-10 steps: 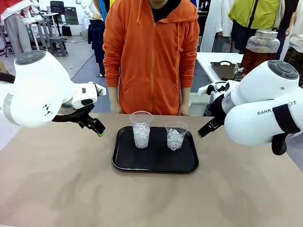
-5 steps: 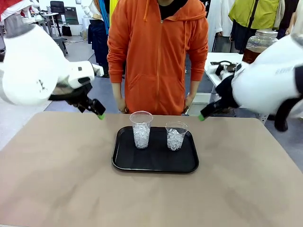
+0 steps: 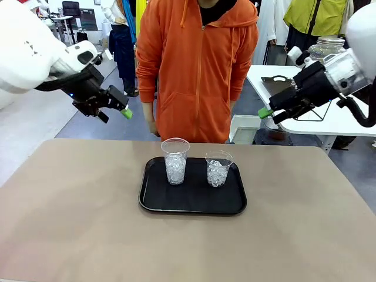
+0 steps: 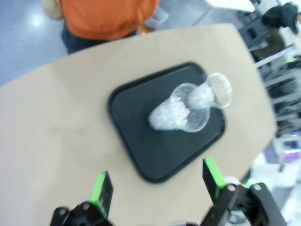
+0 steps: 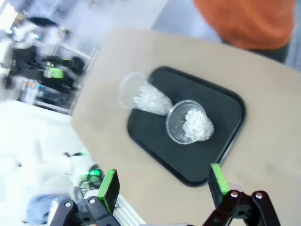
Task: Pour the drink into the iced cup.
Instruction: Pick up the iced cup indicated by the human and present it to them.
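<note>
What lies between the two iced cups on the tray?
In the front view, a bare strip of black tray separates the tall cup from the short cup.

A robotics laboratory is indicated: white robot arms point(image 3: 26, 50) are mounted at a beige table point(image 3: 70, 223), where a black tray point(image 3: 194, 202) of iced cups point(image 3: 175, 161) is laid out. A white work table point(image 3: 258, 73) and bare grey floor point(image 3: 41, 123) are seen behind.
</note>
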You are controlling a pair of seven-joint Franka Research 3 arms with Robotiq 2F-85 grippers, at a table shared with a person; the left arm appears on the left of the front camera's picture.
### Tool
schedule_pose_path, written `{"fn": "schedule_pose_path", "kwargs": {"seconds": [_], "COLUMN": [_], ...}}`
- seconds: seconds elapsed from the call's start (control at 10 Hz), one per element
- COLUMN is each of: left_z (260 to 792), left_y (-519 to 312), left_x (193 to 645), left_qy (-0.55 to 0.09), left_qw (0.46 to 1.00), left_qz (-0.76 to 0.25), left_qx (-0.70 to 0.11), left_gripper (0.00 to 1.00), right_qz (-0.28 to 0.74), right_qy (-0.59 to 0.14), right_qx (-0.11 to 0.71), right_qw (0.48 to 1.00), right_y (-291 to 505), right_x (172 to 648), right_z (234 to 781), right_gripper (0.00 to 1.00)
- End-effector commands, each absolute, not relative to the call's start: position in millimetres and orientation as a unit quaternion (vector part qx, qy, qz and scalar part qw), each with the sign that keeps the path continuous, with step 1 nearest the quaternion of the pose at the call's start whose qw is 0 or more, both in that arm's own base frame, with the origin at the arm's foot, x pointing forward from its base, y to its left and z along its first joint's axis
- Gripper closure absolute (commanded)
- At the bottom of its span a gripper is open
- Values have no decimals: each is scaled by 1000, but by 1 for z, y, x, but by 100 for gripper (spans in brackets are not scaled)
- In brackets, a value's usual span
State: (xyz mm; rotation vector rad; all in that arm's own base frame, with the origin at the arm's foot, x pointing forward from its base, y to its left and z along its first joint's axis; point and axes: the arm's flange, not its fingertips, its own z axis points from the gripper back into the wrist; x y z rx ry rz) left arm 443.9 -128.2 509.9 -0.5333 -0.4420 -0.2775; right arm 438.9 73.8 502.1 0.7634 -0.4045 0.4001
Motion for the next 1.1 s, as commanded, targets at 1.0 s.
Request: {"fn": "schedule_pose_path", "kwargs": {"seconds": [1.0], "left_z": [492], "left_y": [-109], "left_x": [470], "left_qy": [-246], "left_qw": [866], "left_qz": [-113], "left_qx": [-421], "left_gripper": [0], "right_qz": [76], "right_qy": [-117], "right_qx": [527], "right_qw": [838], "right_y": [33], "right_x": [473], "right_z": [441], "right_gripper": [0]}}
